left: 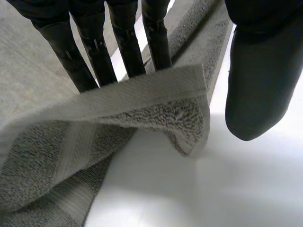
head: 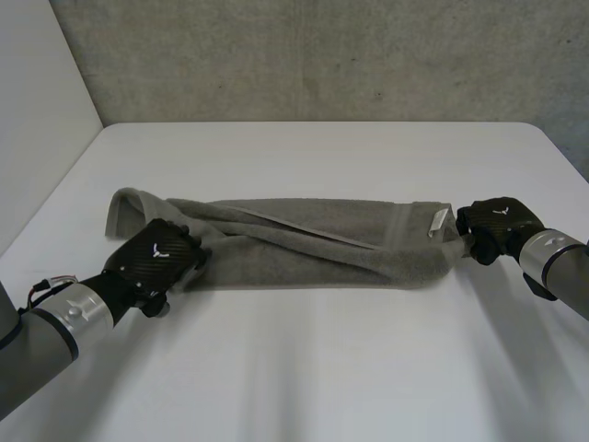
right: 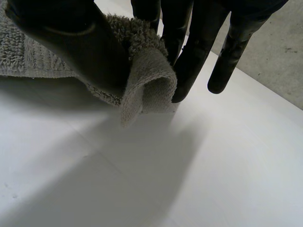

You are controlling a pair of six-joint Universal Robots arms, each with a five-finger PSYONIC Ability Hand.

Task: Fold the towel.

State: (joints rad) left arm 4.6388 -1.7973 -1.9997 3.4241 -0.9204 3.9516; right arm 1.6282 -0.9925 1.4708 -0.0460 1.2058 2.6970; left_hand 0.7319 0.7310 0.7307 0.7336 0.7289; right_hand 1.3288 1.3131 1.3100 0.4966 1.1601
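Head view: the towel (head: 304,244) is lying across the middle of the table (head: 304,368) as a long rumpled band, and by the look of it it's already doubled over lengthwise. The left hand (head: 158,256) is sitting at its left end and the right hand (head: 495,226) at its right end, both low on the table.

Left wrist view: the fingers (left: 92,56) are running straight down behind a raised flap of the towel's end, and the flap is draping over their tips. The thumb (left: 255,85) is standing off to the side with bare table between it and the cloth. So I'm reading this hand as relaxed, not actually pinching.

Right wrist view: the thumb (right: 71,42) is pressing a curled-over corner of the towel against the fingers (right: 194,47), so this hand is gripping that corner.

My guess is it's setting up to lift the towel's upper layer by both ends at once. For that the left hand is going to need its thumb closing on the flap first, otherwise the cloth is probably sliding off on the lift. Then both ends want lifting evenly so the band isn't twisting.
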